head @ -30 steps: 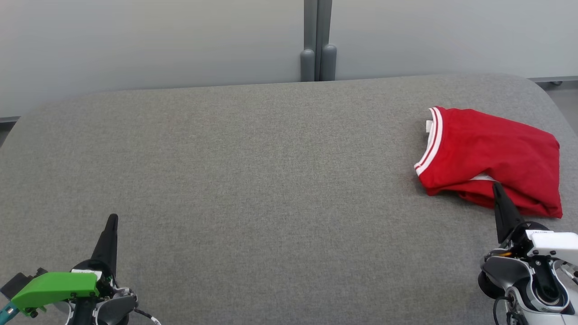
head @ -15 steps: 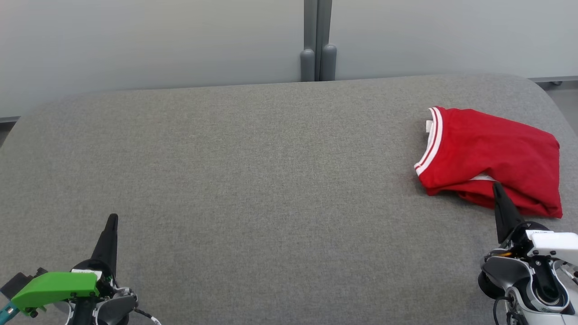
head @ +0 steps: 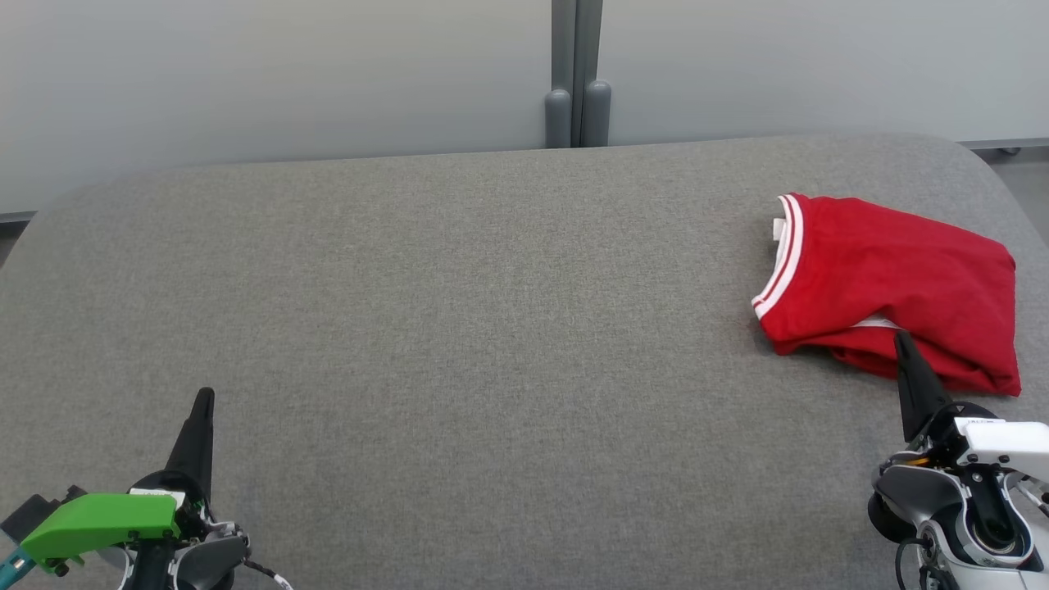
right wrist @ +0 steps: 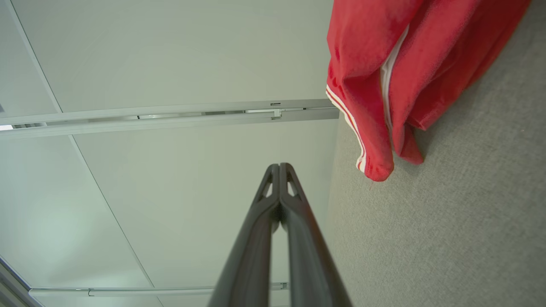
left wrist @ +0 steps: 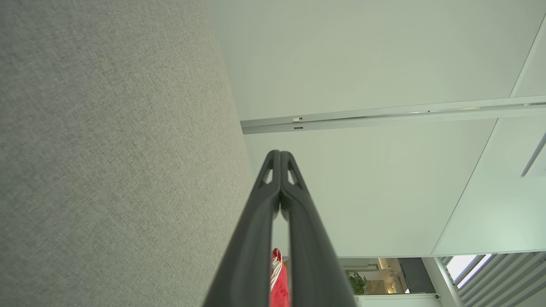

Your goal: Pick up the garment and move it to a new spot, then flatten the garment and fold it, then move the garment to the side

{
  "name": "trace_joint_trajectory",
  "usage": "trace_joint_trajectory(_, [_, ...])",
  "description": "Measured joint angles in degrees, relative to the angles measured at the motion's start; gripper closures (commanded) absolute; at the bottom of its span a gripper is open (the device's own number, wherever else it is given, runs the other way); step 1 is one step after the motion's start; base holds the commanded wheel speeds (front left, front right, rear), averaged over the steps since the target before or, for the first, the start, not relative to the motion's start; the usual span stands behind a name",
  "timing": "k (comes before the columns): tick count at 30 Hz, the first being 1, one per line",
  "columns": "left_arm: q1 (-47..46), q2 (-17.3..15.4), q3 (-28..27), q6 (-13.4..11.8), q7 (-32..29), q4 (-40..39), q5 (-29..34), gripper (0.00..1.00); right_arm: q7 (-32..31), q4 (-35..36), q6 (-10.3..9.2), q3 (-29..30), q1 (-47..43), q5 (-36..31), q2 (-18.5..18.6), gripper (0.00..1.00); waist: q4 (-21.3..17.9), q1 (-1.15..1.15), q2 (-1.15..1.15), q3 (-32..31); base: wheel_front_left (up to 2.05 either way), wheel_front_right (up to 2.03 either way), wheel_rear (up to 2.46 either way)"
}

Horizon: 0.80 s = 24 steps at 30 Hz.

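The garment (head: 893, 283) is a small red shirt with red-white striped trim, lying folded in a bundle near the right edge of the grey table (head: 459, 311). No lettering shows on it. My right gripper (head: 901, 338) is shut and empty, its tip just in front of the bundle's near edge. In the right wrist view the garment (right wrist: 401, 72) lies up and to the right of the shut right gripper (right wrist: 279, 166). My left gripper (head: 205, 397) rests shut and empty at the lower left, far from the shirt. A sliver of the garment (left wrist: 279, 281) shows beyond the shut left gripper (left wrist: 280, 153).
A pale wall with a grey vertical post (head: 578, 74) stands behind the table's far edge. The table's rounded right corner lies just beyond the shirt. Grey fabric stretches bare between the two grippers.
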<state>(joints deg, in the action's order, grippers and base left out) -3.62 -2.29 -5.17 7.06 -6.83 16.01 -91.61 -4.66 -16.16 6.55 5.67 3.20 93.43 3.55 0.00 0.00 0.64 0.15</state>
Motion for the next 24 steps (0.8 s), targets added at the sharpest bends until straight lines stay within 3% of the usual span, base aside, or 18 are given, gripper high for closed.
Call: trace_joint_trajectory(24, [0.0,0.01,0.02,0.0,0.07,-0.08,0.0,1.0,0.0,0.0,0.1,0.11,0.07,0.0,-0.01,1.0,0.0,0.0,0.0,0.0,0.0,0.0,0.0])
